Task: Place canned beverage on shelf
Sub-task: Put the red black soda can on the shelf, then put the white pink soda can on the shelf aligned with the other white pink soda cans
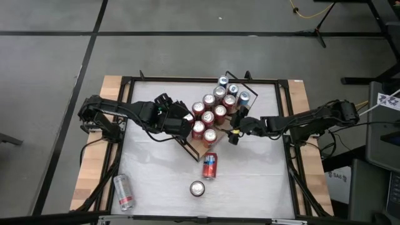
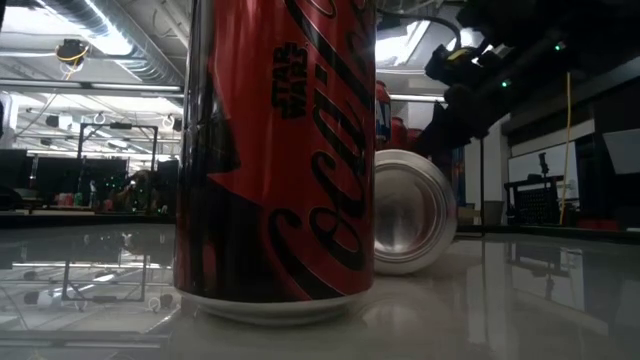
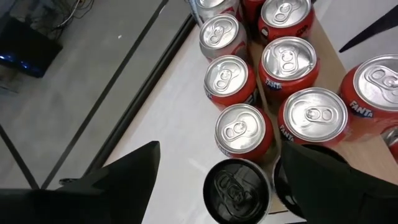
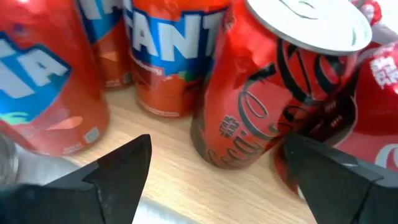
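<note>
You see the light-wood shelf [image 1: 212, 139] angled mid-table, crowded with upright red, orange and silver cans [image 1: 209, 112]. A red can [image 1: 209, 166] lies on its side just off it, another [image 1: 197, 188] upright nearby.

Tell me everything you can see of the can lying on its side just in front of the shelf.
The lying can is red with a blue band and looks like aluminium. It rests on its side on the white tabletop, just off the near edge of the shelf, with one end toward the shelf and the other toward the table front. In the low view its silver end faces the camera, partly hidden by the upright red and black can in front. Neither gripper touches it.
</note>
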`<state>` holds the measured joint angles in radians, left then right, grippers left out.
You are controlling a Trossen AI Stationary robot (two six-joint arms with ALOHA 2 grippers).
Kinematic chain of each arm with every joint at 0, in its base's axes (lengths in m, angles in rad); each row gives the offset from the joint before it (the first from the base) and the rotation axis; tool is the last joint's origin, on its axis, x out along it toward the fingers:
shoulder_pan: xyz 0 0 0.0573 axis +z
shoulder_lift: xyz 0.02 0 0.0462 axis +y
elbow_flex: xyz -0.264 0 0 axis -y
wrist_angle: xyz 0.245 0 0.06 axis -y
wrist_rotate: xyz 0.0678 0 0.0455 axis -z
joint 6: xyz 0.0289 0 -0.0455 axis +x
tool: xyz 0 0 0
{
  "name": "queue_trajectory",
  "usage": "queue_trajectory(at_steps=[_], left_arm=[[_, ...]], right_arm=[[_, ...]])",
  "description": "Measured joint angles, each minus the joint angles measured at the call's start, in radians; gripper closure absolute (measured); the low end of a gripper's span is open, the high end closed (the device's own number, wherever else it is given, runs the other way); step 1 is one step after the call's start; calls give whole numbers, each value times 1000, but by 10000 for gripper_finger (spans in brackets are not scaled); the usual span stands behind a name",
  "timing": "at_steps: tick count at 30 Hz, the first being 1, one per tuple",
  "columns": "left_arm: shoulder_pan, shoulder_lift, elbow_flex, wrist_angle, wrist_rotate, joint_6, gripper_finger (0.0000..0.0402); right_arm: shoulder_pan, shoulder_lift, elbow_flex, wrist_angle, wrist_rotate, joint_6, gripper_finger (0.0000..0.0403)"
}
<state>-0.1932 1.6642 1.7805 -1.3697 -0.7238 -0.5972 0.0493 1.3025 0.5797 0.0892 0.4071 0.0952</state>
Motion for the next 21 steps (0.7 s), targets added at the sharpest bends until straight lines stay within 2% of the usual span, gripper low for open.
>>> queue_trajectory(at_steps=[5, 11, 16, 21], left_arm=[[0, 0, 0, 0, 14, -2, 74], [0, 0, 0, 0, 61, -3, 74], [-5, 0, 0, -20, 233, -77, 74], [-51, 0, 0, -105, 426, -242, 74]], right_arm=[[3, -1, 0, -13, -6, -3, 45], [7, -42, 0, -74, -61, 5, 45], [33, -104, 0, -163, -59, 33, 45], [69, -148, 0, -217, -50, 56, 45]])
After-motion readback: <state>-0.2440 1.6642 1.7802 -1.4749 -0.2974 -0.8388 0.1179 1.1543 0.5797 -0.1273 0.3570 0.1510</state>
